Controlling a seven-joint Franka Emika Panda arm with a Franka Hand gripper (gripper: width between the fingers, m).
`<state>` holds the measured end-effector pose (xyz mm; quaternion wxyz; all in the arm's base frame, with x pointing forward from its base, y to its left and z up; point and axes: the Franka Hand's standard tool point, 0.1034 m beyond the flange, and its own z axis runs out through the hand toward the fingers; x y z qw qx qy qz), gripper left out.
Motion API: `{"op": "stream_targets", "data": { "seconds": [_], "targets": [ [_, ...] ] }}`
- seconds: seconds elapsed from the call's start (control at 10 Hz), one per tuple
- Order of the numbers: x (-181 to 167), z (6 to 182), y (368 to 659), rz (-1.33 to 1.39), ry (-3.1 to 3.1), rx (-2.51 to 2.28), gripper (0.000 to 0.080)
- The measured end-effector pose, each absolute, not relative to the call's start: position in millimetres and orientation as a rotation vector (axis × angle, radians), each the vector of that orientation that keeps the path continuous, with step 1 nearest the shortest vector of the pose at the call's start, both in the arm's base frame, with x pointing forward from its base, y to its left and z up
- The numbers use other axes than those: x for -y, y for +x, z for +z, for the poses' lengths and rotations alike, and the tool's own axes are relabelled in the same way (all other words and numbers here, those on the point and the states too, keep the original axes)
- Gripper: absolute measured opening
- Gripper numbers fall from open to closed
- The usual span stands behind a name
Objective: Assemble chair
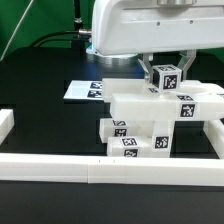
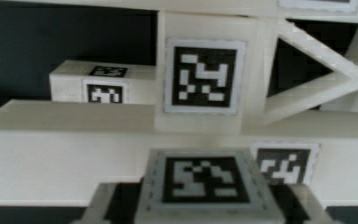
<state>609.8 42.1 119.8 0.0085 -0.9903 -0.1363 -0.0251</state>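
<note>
The chair is a stack of chunky white tagged pieces (image 1: 150,118) on the black table, toward the exterior view's right. My gripper (image 1: 166,72) hangs just above the stack and is shut on a small white tagged block (image 1: 167,80). In the wrist view the held block (image 2: 202,175) fills the space between my dark fingers (image 2: 123,198), right over a broad white panel (image 2: 78,130). A tagged upright post (image 2: 206,72) and a cut-out frame (image 2: 318,60) rise behind the panel. A separate small tagged block (image 2: 96,82) lies beyond the panel.
The marker board (image 1: 88,90) lies flat behind the stack, toward the exterior view's left. A long white border rail (image 1: 100,166) runs along the front, with side pieces at the left (image 1: 6,125) and right (image 1: 216,130).
</note>
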Motion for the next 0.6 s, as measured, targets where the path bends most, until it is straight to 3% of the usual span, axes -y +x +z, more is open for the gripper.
{"op": "stream_targets", "data": {
  "seconds": [0.6],
  "targets": [
    [-18.4, 114.0, 610.3, -0.074, -3.094, 0.478, 0.0268]
  ]
}}
